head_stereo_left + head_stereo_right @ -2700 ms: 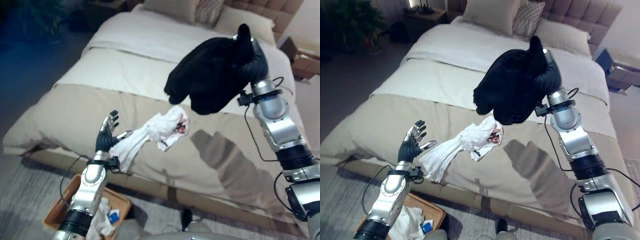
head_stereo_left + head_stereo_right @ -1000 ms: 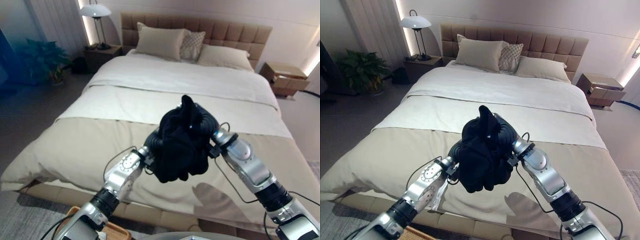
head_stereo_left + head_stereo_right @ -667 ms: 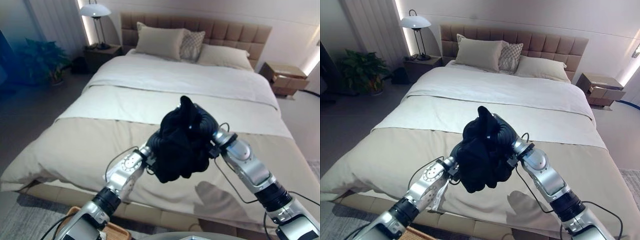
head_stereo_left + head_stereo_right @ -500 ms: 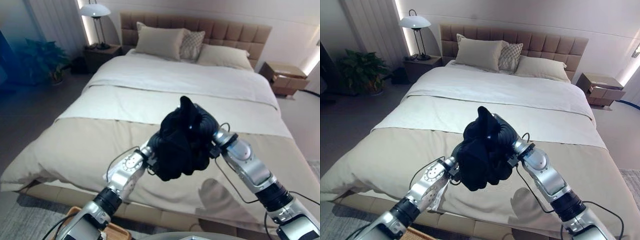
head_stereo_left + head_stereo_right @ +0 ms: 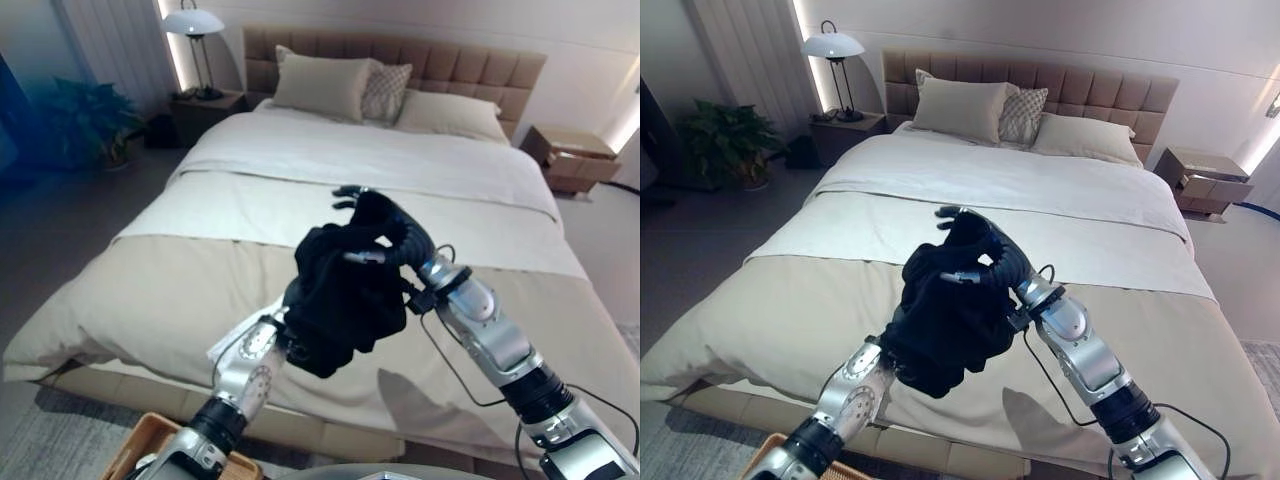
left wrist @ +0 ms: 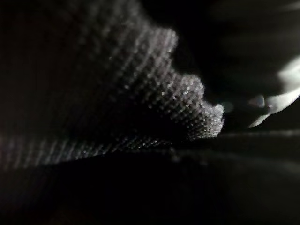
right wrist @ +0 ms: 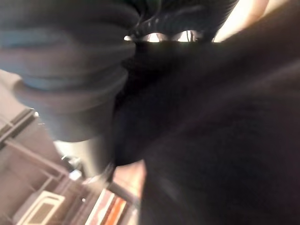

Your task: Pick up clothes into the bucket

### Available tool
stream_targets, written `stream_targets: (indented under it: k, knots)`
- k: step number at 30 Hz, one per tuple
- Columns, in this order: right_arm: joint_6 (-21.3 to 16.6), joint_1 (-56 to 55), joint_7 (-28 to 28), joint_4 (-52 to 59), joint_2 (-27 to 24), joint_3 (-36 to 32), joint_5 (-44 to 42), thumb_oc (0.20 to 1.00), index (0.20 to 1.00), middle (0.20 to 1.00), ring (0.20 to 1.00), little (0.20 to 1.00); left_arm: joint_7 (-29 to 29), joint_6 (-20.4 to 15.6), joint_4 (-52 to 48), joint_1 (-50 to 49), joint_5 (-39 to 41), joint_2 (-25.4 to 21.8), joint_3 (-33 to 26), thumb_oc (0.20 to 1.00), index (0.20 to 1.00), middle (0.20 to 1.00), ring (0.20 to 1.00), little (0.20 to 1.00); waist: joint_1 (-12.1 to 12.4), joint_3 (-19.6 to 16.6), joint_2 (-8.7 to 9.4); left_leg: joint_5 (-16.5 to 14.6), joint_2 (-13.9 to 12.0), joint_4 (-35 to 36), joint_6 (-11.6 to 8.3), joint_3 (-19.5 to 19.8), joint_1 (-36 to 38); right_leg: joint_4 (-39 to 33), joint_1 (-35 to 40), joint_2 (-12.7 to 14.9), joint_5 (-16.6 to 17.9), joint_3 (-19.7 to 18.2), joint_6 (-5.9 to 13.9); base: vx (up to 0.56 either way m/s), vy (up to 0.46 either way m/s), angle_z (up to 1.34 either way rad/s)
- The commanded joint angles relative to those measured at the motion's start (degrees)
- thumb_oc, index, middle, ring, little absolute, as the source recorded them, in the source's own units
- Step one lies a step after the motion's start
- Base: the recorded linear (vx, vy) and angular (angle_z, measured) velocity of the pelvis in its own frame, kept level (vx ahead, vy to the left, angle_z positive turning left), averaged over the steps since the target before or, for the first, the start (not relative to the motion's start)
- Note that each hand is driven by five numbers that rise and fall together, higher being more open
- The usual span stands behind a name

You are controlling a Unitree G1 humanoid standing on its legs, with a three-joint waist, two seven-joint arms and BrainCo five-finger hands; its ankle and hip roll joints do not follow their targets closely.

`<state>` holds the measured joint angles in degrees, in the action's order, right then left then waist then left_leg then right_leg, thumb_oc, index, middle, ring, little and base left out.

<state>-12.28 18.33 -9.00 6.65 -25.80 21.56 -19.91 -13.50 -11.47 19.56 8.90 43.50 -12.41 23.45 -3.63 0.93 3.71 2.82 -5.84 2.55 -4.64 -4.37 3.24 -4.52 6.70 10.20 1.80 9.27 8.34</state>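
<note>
Bed (image 5: 150,290) behind, black garment (image 5: 345,300) bunched against right hand (image 5: 385,225)

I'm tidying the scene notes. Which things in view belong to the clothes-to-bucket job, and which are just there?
Job:
- black knitted garment, bunched in the air between both arms
- right hand, on top of the garment
- left hand, buried in the cloth
- light wooden bucket, corner at the lower edge

Bystanders:
- beige bed
- pillows
- white bedside lamp
- potted plant
- nightstand

one black garment (image 5: 345,300), three pillows (image 5: 320,86)
</note>
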Motion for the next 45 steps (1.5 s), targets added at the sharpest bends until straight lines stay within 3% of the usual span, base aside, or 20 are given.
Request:
stream_targets:
  k: [1,19,25,29,33,38,41,45]
  knots:
    - [-4.7,0.6,2.9,4.5,1.7,-6.6,-1.7,1.000,1.000,1.000,1.000,1.000,-1.2,-2.7,-1.5,2.7,6.0,0.6,-3.8,0.200,0.200,0.200,0.200,0.200,1.7,-1.2,1.58,-2.9,-1.9,-6.3,0.08,2.4,-3.9,4.8,-2.4,3.8,0.9,3.3,2.81,0.00,0.000,0.00]
    - [-5.9,-7.9,9.0,-6.0,6.7,-17.8,1.8,1.000,1.000,1.000,1.000,1.000,-2.8,-5.0,-9.7,-11.1,14.2,1.4,-20.5,0.200,0.200,0.200,0.200,0.200,4.3,-0.6,1.76,-2.5,-1.1,-6.5,0.27,4.5,-5.0,5.9,-1.6,4.2,0.2,5.5,2.50,0.00,0.005,0.07]
    - [-6.7,-10.5,10.9,-9.6,7.5,-20.8,6.1,1.000,1.000,1.000,1.000,1.000,-1.6,-7.6,-7.7,-14.1,10.4,0.3,-26.8,0.200,0.200,0.200,0.200,0.200,5.5,0.6,1.84,-3.2,-0.8,-8.7,0.35,6.5,-6.3,9.1,-2.0,4.7,-1.3,6.7,2.31,-0.01,0.013,0.27]
    - [-6.7,-12.3,9.7,-12.0,8.6,-21.0,6.2,1.000,1.000,1.000,1.000,1.000,1.0,-10.0,-6.3,-15.6,4.7,-1.2,-31.4,0.200,0.200,0.200,0.200,0.200,7.2,3.4,1.82,-4.7,-0.6,-12.4,0.82,7.6,-6.8,13.1,-2.8,4.8,-3.3,6.2,1.61,-0.01,0.005,0.09]
    - [-6.7,-15.4,9.7,-13.3,8.9,-20.7,9.1,1.000,1.000,1.000,1.000,1.000,7.5,-12.7,-5.6,-15.5,-3.1,-2.4,-35.1,0.200,0.200,0.200,0.200,0.200,8.9,6.1,2.15,-3.9,-0.3,-12.5,0.64,9.9,-7.5,16.6,-2.6,5.5,-5.1,9.1,1.47,-0.04,-0.005,0.21]
    - [-7.3,-17.8,10.5,-13.8,9.6,-21.2,8.8,1.000,1.000,1.000,1.000,1.000,12.5,-13.4,-6.0,-13.7,-8.1,-3.6,-34.8,0.200,0.200,0.200,0.200,0.200,10.7,9.8,3.03,-1.9,0.6,-13.5,-0.38,13.8,-12.4,19.5,-4.3,6.0,-6.2,13.6,0.84,-0.17,-0.047,0.54]
    - [-7.9,-18.3,12.4,-14.0,9.0,-21.8,8.1,1.000,1.000,1.000,1.000,1.000,17.9,-14.3,-6.1,-10.6,-12.7,-5.1,-34.1,0.200,0.200,0.200,0.200,0.200,12.1,13.6,3.27,0.0,1.4,-14.9,-1.33,17.8,-19.2,23.1,-8.3,6.4,-7.4,17.7,0.42,-0.25,-0.056,0.68]
    - [-8.5,-17.1,13.6,-13.4,8.4,-21.6,7.4,1.000,1.000,1.000,1.000,1.000,21.8,-14.8,-5.7,-8.9,-15.8,-6.2,-33.9,0.200,0.200,0.200,0.200,0.200,12.2,15.3,2.73,0.7,1.8,-16.4,-1.60,19.7,-24.2,26.3,-13.0,6.8,-8.2,19.2,0.19,-0.19,0.008,0.56]
